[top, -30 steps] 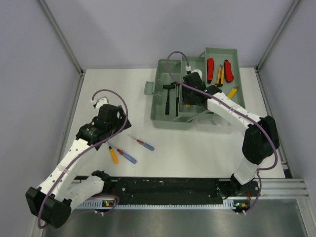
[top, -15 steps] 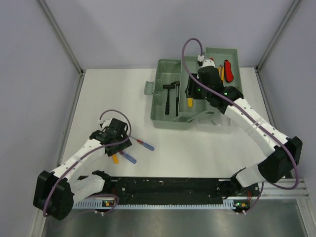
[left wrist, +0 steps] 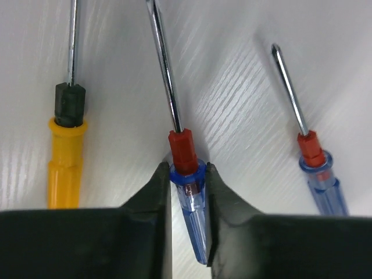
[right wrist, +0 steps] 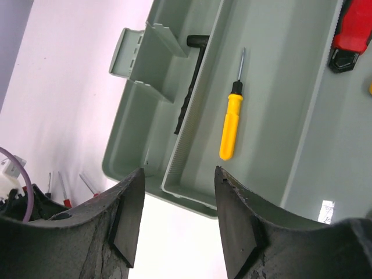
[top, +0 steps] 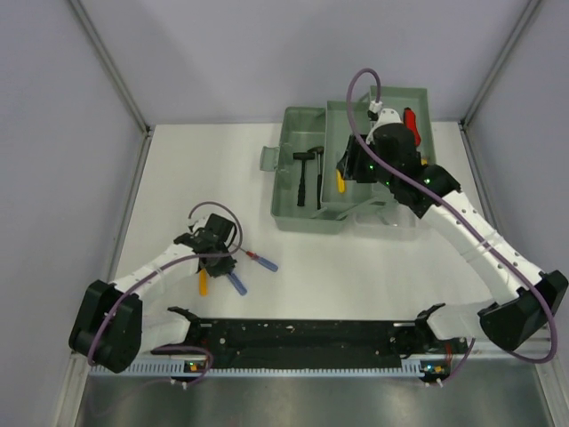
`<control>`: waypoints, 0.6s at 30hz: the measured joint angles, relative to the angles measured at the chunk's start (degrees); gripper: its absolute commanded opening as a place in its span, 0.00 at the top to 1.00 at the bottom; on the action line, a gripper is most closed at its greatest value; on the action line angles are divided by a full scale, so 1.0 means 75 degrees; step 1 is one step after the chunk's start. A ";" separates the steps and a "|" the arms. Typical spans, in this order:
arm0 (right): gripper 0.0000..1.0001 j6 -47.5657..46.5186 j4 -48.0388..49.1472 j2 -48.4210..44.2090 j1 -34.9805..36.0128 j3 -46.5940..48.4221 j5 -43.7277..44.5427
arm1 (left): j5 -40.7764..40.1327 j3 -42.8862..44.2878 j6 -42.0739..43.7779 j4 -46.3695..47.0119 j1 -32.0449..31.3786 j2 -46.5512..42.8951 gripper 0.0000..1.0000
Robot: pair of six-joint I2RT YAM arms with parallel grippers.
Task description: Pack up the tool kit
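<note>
The grey-green tool kit (top: 289, 213) lies open at the back right of the table, also seen in the right wrist view (right wrist: 267, 70). It holds a small hammer (top: 302, 173), a yellow screwdriver (right wrist: 231, 125) and red cutters (right wrist: 351, 32). On the table at the near left, my left gripper (left wrist: 187, 174) is shut on the blue handle of a red-collared screwdriver (left wrist: 190, 200) that lies flat. A yellow screwdriver (left wrist: 64, 168) lies to its left and another blue one (left wrist: 322, 180) to its right. My right gripper (right wrist: 177, 218) hangs open above the box's middle tray, holding nothing.
The box's translucent lid (top: 391, 213) lies folded out beside its front right corner. A black rail (top: 302, 342) runs along the near edge between the arm bases. Grey walls close in the left, back and right sides.
My left gripper came down toward the near edge and shut on the middle blue screwdriver. My right arm rose and drew back from the box, leaving the yellow screwdriver in the tray.
</note>
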 measured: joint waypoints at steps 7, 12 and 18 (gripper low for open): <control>0.22 -0.0207 0.0152 -0.0548 -0.0015 -0.0466 -0.1023 | 0.0216 0.0300 0.0189 -0.0079 0.0000 0.0006 1.00; 0.15 -0.0560 0.0918 -0.1291 -0.0020 -0.1207 -0.3083 | 0.0705 0.1058 0.0600 -0.0131 0.0000 -0.0385 1.00; 0.16 -0.0694 0.1699 -0.1291 0.0245 -0.1641 -0.5047 | 0.1821 0.2037 0.1107 0.0242 0.0000 -0.1463 1.00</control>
